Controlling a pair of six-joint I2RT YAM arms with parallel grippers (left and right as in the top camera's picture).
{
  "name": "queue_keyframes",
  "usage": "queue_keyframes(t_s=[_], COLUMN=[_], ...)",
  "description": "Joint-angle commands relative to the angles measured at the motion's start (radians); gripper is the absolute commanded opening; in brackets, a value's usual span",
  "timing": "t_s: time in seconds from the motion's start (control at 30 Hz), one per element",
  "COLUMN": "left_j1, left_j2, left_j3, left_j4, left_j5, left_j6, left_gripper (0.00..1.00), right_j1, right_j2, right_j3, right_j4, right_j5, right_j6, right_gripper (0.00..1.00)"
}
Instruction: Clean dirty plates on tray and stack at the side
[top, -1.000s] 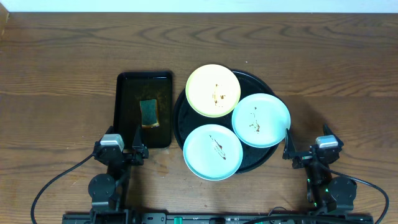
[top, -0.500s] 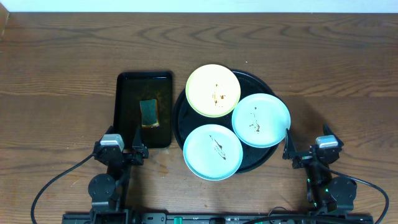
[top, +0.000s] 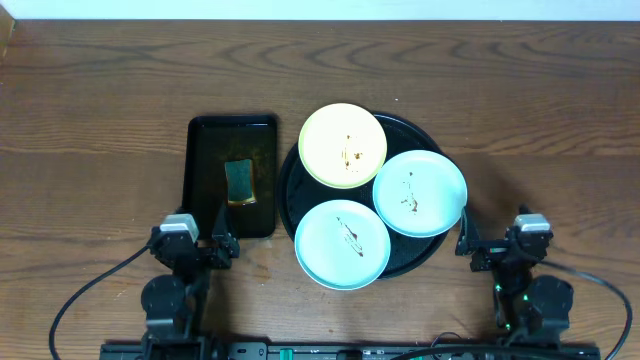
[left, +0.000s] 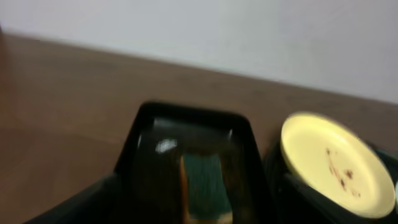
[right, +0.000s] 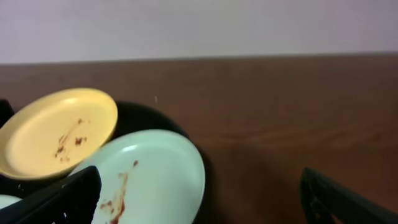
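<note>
Desk (top: 100, 90): brown wood, pale wall behind.
Tray (top: 405, 130): round, black, mid-desk.
Plates: yellow plate (top: 343, 146) far, right mint plate (top: 420, 193), near mint plate (top: 342, 244); round, no long axis, face up, overhanging the rim, brown smears in the centre.
Left fingers (left: 81, 202): wide, empty, left of plates.
Right fingers (right: 68, 193): wide, empty, beside the right mint plate.
</note>
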Motion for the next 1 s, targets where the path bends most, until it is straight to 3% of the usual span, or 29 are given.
queue_keyframes(t_s=[0.0,0.27,0.57,0.97], left_j1=[0.005,0.005,0.005,0.005], left_j2=[0.084,0.415,0.795,0.927], left_j3=[0.092,0.381,0.743,0.782], left_j4=[-0.068,-0.239,-0.541,-0.518], left_j5=[0.012,0.013,0.016,0.049], left_j6=[-0.019,-0.017,-0.017,-0.017], left_gripper=[0.8,0.8,0.8,0.8], right_j1=[0.008,0.008,0.008,0.008], right_j2=[0.092,0.439,0.842,0.969], right_j3=[0.106,0.37,0.695,0.745], right_j4=[-0.03,-0.177,-0.448,-0.47], right_j5=[0.02,0.016,-0.04,-0.057], right_j6=[0.024,0.078,0.073,0.061], right_gripper=[0.99,0.99,0.99,0.99])
